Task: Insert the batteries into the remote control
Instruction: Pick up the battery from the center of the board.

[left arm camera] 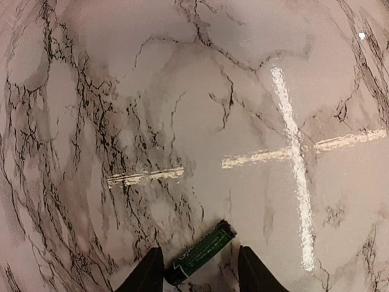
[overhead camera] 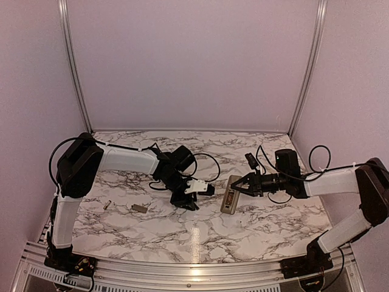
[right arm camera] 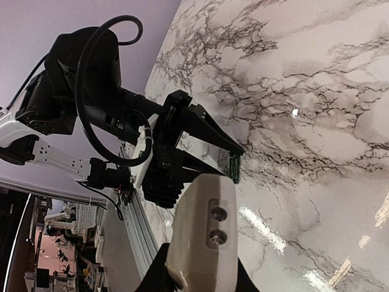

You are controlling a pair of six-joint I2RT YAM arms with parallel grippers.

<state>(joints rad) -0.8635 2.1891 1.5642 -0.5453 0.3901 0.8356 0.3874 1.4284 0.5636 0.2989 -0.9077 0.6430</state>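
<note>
Pale lilac walls are closing in a marble-patterned worktop [overhead camera: 267,231]. Near its middle the left gripper [overhead camera: 189,203] is pointing down at the surface. Its fingers [left arm camera: 149,275] are standing on either side of a green battery [left arm camera: 200,254], which is sitting slantwise between them. Whether they are pressing on it I cannot tell. Just to the right, the right gripper [overhead camera: 239,184] is clenching the far end of the remote [overhead camera: 230,200], whose grey-beige side is facing up. A second battery [overhead camera: 107,205] is lying well off to the left, apart from both grippers. A small grey flat piece [overhead camera: 139,208] is resting between it and the left gripper.
</note>
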